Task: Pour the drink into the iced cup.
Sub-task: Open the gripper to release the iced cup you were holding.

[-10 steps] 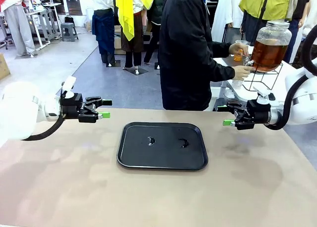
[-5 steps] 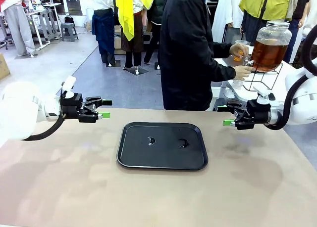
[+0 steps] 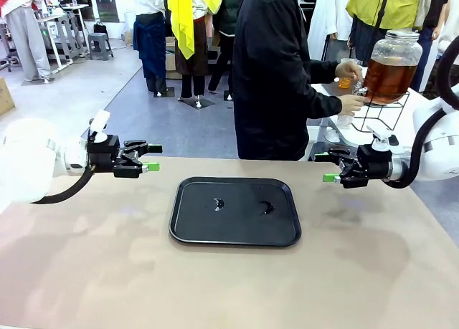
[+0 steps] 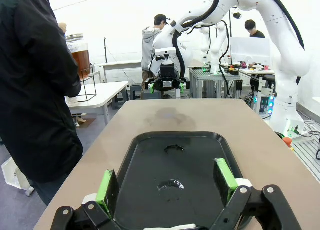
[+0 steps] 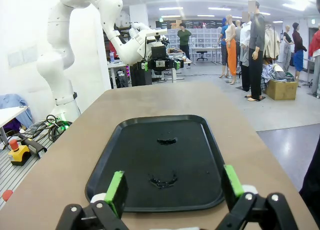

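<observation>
The drink [image 3: 388, 78] is amber liquid in a big glass jar with a tap, standing on a wire stand on a side table at the far right. A person in black [image 3: 272, 71] has both hands at the tap, the lower hand [image 3: 351, 104] holding what looks like a clear cup; I cannot tell whether it holds ice. My left gripper [image 3: 153, 158] hovers open left of a black tray [image 3: 193, 221]. My right gripper [image 3: 324, 167] hovers open to the tray's right. The left wrist view shows my left gripper [image 4: 166, 182] empty over the tray [image 4: 145, 160]; so does the right wrist view for my right gripper [image 5: 174, 186].
Two small wet marks [image 3: 242, 206] lie on the tray. Brown tabletop [image 3: 229, 286] spreads around it. The jar [image 4: 80, 57] also shows far left in the left wrist view, behind the person's black coat [image 4: 35, 89]. Other people stand beyond the table.
The person's hands have shifted slightly at the jar's tap. Both arms and grippers hold still.
</observation>
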`<action>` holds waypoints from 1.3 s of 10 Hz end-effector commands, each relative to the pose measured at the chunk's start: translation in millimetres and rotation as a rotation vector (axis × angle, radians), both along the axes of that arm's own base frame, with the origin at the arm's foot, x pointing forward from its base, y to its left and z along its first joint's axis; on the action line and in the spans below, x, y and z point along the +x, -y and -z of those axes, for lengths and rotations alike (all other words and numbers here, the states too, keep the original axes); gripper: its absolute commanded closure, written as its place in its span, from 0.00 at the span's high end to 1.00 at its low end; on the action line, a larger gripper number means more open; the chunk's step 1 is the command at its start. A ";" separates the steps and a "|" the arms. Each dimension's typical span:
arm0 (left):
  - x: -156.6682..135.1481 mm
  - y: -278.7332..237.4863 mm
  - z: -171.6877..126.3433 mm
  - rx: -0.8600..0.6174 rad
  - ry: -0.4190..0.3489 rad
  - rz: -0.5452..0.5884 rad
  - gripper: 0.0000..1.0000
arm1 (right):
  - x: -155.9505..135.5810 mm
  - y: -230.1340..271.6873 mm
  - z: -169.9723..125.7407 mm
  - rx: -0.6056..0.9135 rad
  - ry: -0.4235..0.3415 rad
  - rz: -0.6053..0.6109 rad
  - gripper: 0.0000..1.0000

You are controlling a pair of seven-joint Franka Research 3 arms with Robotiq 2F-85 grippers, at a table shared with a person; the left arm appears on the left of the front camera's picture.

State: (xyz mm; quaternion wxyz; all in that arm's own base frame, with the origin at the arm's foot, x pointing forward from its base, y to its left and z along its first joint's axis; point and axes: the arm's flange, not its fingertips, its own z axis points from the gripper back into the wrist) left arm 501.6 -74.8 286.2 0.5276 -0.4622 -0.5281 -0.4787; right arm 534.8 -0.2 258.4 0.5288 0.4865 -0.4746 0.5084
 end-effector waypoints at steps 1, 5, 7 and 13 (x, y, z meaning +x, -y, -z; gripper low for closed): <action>-0.6 0.2 -1.2 0.003 0.002 -0.002 1.00 | 0.1 -0.9 -2.1 0.000 0.003 -0.011 1.00; -0.6 0.2 -1.2 0.003 0.002 -0.002 1.00 | 0.1 -0.9 -2.1 0.000 0.003 -0.011 1.00; -0.6 0.2 -1.2 0.003 0.002 -0.002 1.00 | 0.1 -0.9 -2.1 0.000 0.003 -0.011 1.00; -0.6 0.2 -1.2 0.003 0.002 -0.002 1.00 | 0.1 -0.9 -2.1 0.000 0.003 -0.011 1.00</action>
